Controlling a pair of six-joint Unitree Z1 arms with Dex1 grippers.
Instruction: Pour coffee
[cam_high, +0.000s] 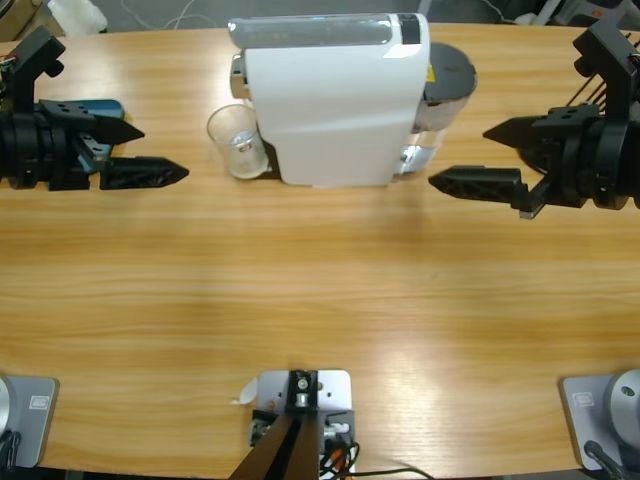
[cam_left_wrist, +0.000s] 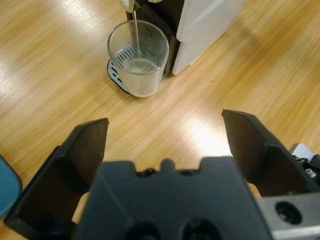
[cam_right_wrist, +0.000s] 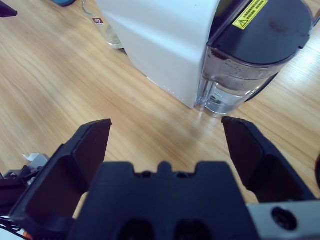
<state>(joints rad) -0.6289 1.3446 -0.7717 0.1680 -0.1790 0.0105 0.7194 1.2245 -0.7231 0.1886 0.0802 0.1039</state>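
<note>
We see coffee streaming into the clear tumbler under the white coffee machine, left gripper and right gripper both gaping wide, empty.

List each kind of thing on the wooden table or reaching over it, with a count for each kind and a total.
Coffee machines: 1, white, with a dark-lidded water tank.
Clear cups: 1, under the spout, with a shallow layer of coffee.
End effectors: 2, left end effector and right end effector, both open and holding nothing.
Blue trays: 1, behind the left end effector.
Black racks: 1, behind the right end effector.
Total: 6.
</note>
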